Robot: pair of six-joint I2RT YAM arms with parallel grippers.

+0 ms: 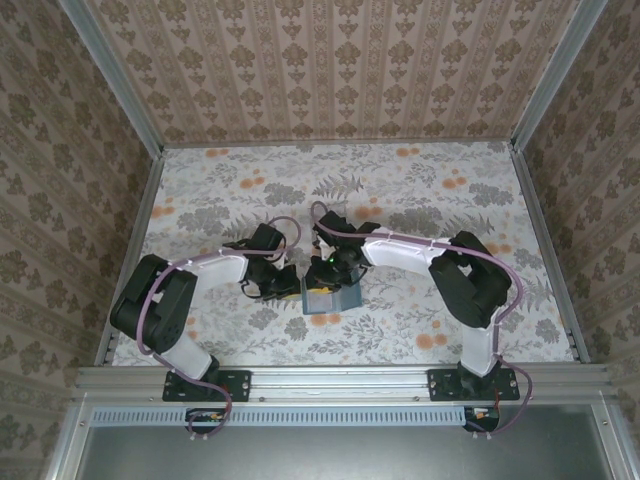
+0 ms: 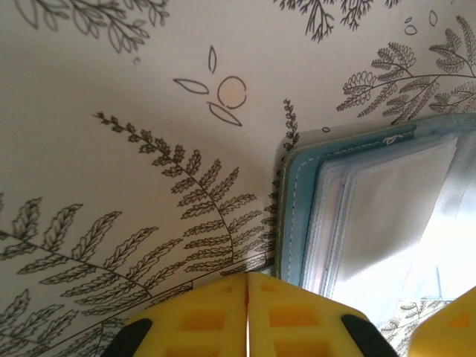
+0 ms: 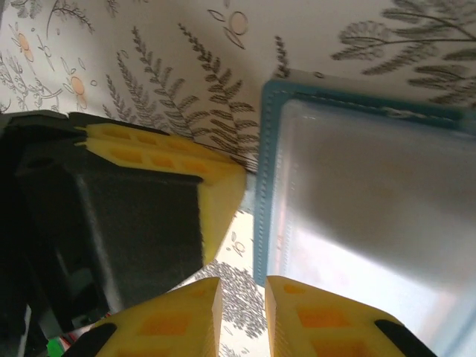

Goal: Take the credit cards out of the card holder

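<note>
The teal-blue card holder (image 1: 330, 298) lies open on the leaf-patterned cloth between my two arms. In the left wrist view its stitched teal rim (image 2: 297, 216) frames clear sleeves with a pale credit card (image 2: 390, 201) inside. My left gripper (image 2: 248, 279) is shut with nothing between its fingers, and its tips rest at the holder's left edge. My right gripper (image 3: 244, 290) hovers over the holder's corner (image 3: 264, 186), slightly open, with only cloth showing in the gap. The pale card face (image 3: 372, 186) sits under the sleeve to the right of it.
The left gripper's yellow fingers (image 3: 216, 178) lie close beside my right gripper, touching the holder's edge. The patterned cloth (image 1: 420, 200) is bounded by metal rails (image 1: 340, 375) and papered walls. Both arms (image 1: 410, 255) crowd the middle.
</note>
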